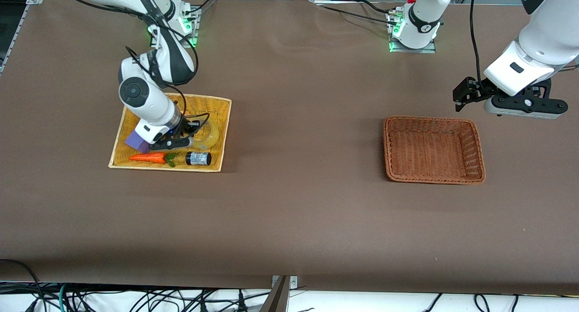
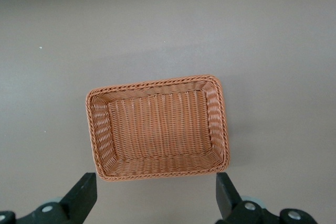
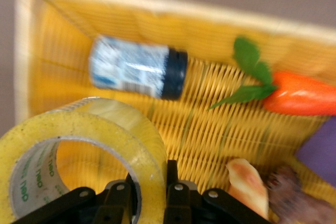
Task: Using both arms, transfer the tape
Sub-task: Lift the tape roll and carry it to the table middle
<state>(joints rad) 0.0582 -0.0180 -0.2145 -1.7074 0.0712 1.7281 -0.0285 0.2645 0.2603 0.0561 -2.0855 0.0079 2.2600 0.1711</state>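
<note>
A carrot and dark jar lie in the yellow tray; brown basket well apart.

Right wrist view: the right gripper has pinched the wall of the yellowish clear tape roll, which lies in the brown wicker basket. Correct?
Not quite. The right gripper is shut on the wall of the yellowish clear tape roll, but the roll is being lifted over the flat yellow woven tray, which holds the small dark jar. The right wrist view shows this; the front view shows nothing in the brown wicker basket.

tape | green print on inner core, reads roughly "Deli", partly cut off | jar | blue-white patterned label, print unreadable | no other readable text
</note>
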